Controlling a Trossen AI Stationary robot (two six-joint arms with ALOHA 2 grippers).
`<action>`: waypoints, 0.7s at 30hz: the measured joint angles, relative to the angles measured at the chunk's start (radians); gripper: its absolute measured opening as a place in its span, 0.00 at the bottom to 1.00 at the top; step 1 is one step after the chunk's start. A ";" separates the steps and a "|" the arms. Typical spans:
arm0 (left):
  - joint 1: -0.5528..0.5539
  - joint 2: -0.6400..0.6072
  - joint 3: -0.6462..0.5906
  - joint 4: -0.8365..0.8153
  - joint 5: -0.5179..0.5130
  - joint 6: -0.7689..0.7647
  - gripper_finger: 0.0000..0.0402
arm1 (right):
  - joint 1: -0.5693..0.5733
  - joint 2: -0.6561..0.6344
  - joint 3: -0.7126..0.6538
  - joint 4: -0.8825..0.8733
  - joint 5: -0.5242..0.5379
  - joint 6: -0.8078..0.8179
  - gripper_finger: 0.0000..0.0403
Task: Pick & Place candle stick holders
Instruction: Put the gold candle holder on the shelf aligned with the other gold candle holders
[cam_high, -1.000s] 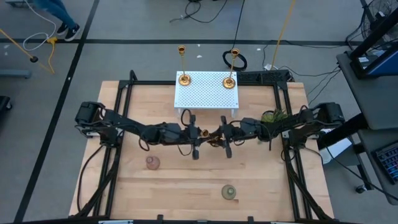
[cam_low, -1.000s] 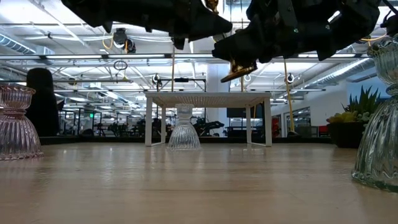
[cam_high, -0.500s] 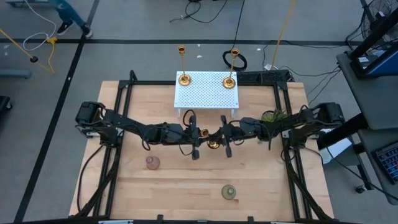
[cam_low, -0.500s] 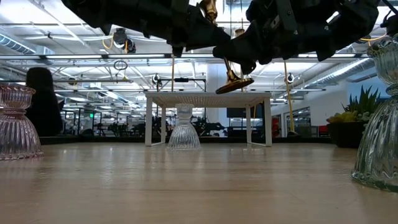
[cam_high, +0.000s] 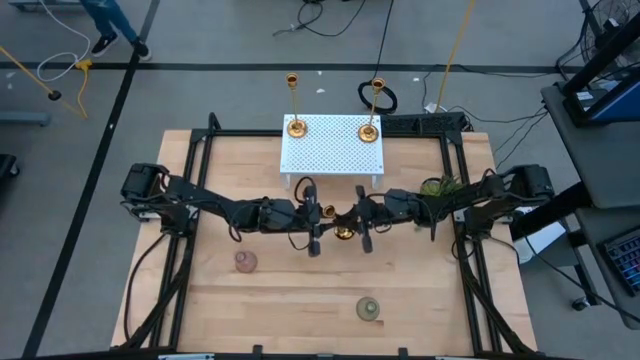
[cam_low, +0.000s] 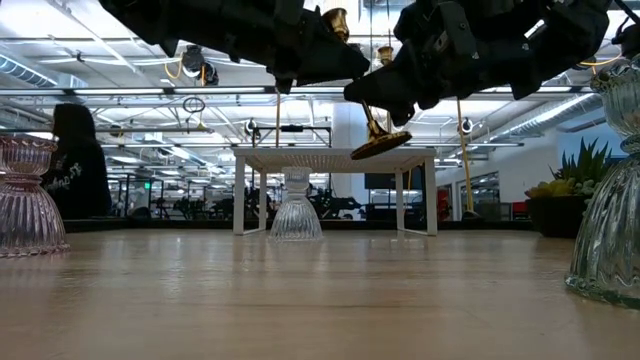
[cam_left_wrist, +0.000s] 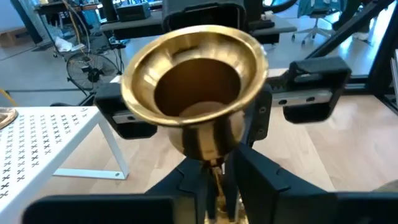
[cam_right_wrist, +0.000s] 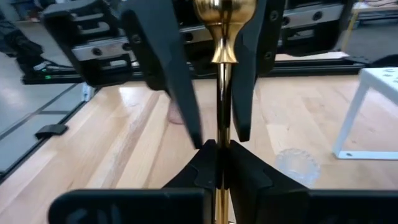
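Note:
A gold candlestick (cam_high: 336, 222) hangs tilted between my two grippers above the table's middle. Its cup (cam_low: 335, 20) is up and toward the left, and its round base (cam_low: 380, 145) is down. My right gripper (cam_right_wrist: 219, 158) is shut on its thin stem. My left gripper (cam_left_wrist: 217, 186) stands with a finger on each side of the stem just under the cup (cam_left_wrist: 193, 87); the right wrist view shows gaps there. Two more gold candlesticks (cam_high: 295, 125) (cam_high: 370, 128) stand by their bases on the white stand (cam_high: 332, 150). My right gripper pinches the thin stem (cam_right_wrist: 222, 134) between its two fingers, somewhere between the cup and the base. It comes level from the table's right. The candlestick is lifted clear and tilted. My left gripper: one finger (cam_right_wrist: 244, 93) lies close to the stem; whether it touches I cannot tell.
A pink glass holder (cam_high: 245, 262) stands at the near left and a greenish one (cam_high: 368, 308) near the front edge. A clear glass holder (cam_low: 296, 215) stands by the stand's legs. A small green plant (cam_high: 440, 187) is at the right, by my right arm.
The held candlestick has tipped more upright between the grippers. Its base end has swung down and its cup end has come down into view. Both arms have stayed almost where they were.

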 joint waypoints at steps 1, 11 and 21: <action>0.000 0.000 0.000 0.000 -0.005 -0.002 0.23 | 0.000 0.000 0.000 0.000 0.007 0.000 0.03; -0.012 -0.021 -0.001 -0.146 -0.176 -0.017 0.36 | -0.001 -0.094 -0.001 -0.094 0.129 -0.034 0.04; -0.111 -0.124 -0.002 -0.366 -0.371 -0.053 0.37 | 0.003 -0.270 -0.001 -0.074 0.293 -0.061 0.04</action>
